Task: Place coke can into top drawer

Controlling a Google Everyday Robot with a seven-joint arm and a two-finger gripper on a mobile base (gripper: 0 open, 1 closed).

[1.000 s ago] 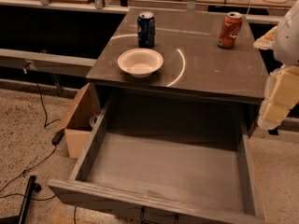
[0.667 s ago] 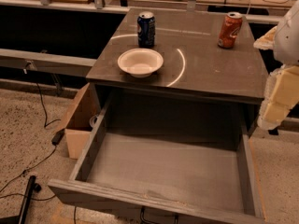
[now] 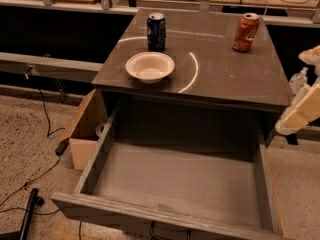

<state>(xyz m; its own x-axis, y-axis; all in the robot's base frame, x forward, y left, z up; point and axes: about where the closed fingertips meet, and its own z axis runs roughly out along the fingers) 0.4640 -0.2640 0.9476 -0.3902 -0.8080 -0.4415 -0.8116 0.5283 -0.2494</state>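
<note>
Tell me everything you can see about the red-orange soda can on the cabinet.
The red-orange soda can is a small, metal-looking cylinder with a silver top and pale lettering down its side. It stands upright, seemingly undented, near the far right corner of the dark grey cabinet top, touching only that surface. The robot's cream-coloured gripper is apart from it, at the picture's right edge beside the cabinet's front corner.

The pale end effector (image 3: 301, 113) hangs at the view's right edge, apparently tilted down-left and partly cut off.
</note>
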